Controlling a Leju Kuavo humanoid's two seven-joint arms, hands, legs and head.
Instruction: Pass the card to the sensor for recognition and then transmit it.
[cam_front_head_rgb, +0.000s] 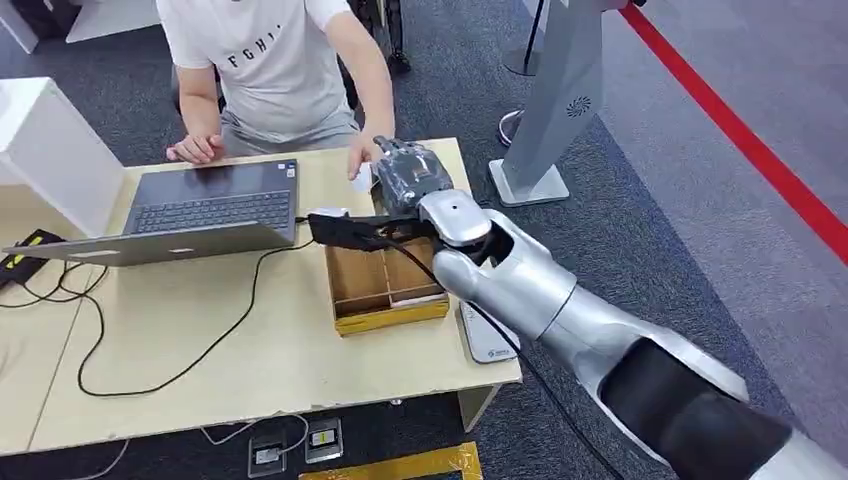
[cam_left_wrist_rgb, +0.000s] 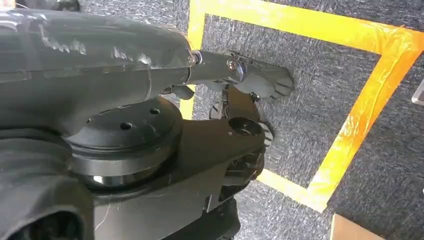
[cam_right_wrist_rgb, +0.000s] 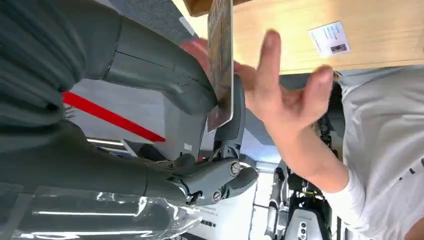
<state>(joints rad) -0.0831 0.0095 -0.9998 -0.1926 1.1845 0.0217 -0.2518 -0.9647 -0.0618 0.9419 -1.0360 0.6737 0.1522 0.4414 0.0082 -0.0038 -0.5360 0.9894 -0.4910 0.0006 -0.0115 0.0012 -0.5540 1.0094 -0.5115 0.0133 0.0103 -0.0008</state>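
The card (cam_right_wrist_rgb: 220, 60) is a thin, flat rectangle seen nearly edge-on in the right wrist view, with a dark, mottled face; its print cannot be read. It stands between the right hand's thumb and fingers (cam_right_wrist_rgb: 231, 120): the thick thumb presses one face and a dark finger backs the other, so the fingers are clamped on the card near one end while the rest of it sticks out past them. A person's hand (cam_right_wrist_rgb: 280, 95) has its fingers spread right at the card's free part, on the far side from the thumb; whether it touches the card cannot be told.

In the head view the right hand (cam_front_head_rgb: 408, 175) reaches over the far edge of the surface (cam_front_head_rgb: 250, 370), just beside the person's hand (cam_front_head_rgb: 362, 160). Below the wrist sits an open box (cam_front_head_rgb: 385, 290) with dividers, close to the surface's right edge. A laptop (cam_front_head_rgb: 205, 215) takes up the left part, with cables trailing across the bare middle. A small white label (cam_right_wrist_rgb: 329, 39) lies flat on the surface. A grey stand (cam_front_head_rgb: 555, 110) rises from the carpet to the right, well apart from the arm.

The left hand (cam_left_wrist_rgb: 250, 100) hangs over carpet marked with yellow tape (cam_left_wrist_rgb: 360, 115); its fingers are apart.
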